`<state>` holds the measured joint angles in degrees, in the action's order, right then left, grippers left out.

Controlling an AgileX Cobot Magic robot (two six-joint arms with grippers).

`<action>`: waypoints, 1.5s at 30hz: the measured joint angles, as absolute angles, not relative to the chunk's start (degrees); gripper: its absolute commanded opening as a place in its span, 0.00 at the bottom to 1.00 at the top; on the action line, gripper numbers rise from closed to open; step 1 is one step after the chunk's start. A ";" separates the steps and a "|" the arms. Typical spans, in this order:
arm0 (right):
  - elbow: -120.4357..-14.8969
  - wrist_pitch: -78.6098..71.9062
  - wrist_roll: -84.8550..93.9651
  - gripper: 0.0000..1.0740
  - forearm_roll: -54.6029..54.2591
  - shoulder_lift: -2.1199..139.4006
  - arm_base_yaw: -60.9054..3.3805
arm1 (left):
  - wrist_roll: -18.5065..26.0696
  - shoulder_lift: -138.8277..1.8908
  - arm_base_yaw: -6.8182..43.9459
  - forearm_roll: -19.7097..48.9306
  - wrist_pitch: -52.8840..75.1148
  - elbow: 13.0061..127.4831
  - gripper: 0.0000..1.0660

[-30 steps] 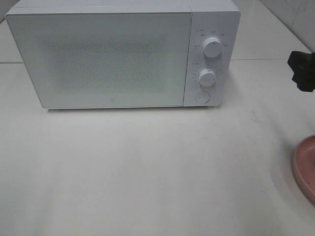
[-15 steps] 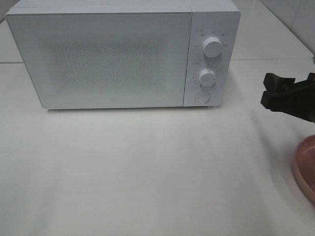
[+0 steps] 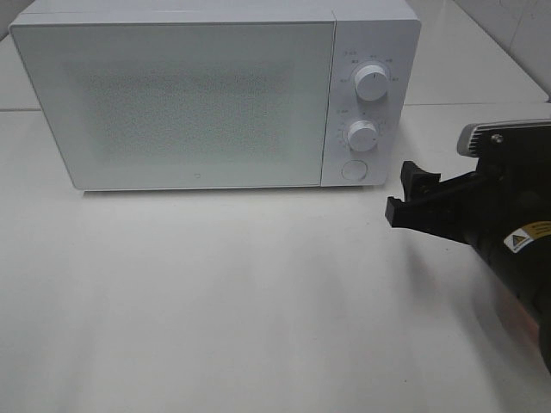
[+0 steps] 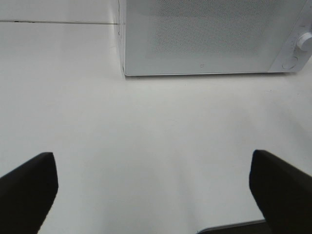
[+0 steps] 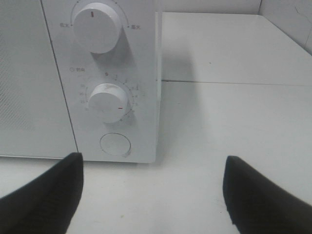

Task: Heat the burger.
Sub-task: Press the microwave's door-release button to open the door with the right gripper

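Right claw (image 3: 401,191) now nearer microwave (image 3: 172,95)

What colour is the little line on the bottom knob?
Red. The lower knob shows best in the right wrist view.

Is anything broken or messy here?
Nothing stands out. The microwave sits flat on the table, its door shut, with no dents or spills showing. The right pincer hangs open and empty beside it.

Black right tool (image 3: 403,194) held roughly level, jaws spread, empty, left tool (image 4: 153,195) jaws wide apart, empty
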<state>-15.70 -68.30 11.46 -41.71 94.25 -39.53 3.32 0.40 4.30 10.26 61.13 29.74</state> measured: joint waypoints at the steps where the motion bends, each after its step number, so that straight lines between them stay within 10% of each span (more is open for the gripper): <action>1: -16.96 -68.64 11.92 0.70 -43.49 95.51 -41.02 | 3.32 0.40 4.30 10.26 61.13 29.74 0.94; 28: -23.15 -67.44 -0.69 0.62 -48.59 101.36 -46.18 | 3.32 0.40 4.30 10.26 61.13 29.74 0.94; 45: -23.15 -61.71 -55.81 0.02 -48.59 101.36 -46.18 | 3.32 0.40 4.30 10.26 61.13 29.74 0.94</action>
